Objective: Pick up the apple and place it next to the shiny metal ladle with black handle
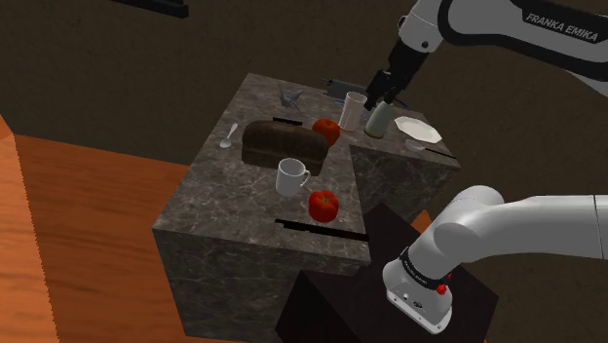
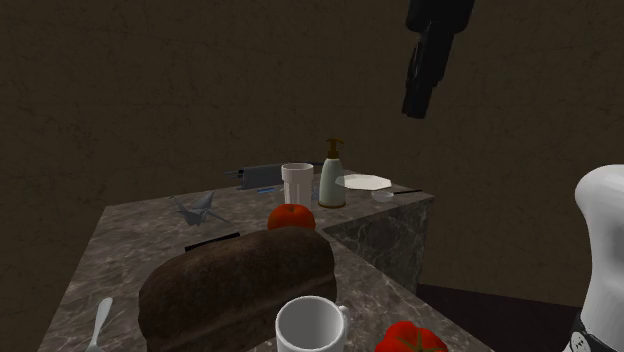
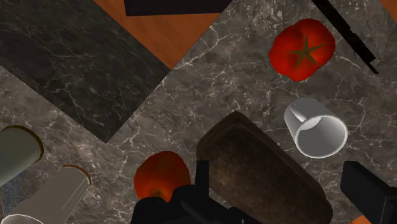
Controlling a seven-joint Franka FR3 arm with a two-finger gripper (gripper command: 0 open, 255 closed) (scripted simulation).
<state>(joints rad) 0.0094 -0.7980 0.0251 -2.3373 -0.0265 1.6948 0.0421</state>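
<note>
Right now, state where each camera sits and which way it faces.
Shoulder view: beside the stand, looking down over the counter; arm and gripper show.
Second exterior view: low at the counter's mug end, facing along it; gripper above, white link at right.
Wrist view: on the hand, looking down; black fingers show.
All share loaf, mug and apple.

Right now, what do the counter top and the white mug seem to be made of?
The counter top looks like polished dark stone, perhaps marble: grey-brown with thin white veins. The white mug looks like glazed ceramic, smooth and plain; plastic cannot be excluded.
</note>
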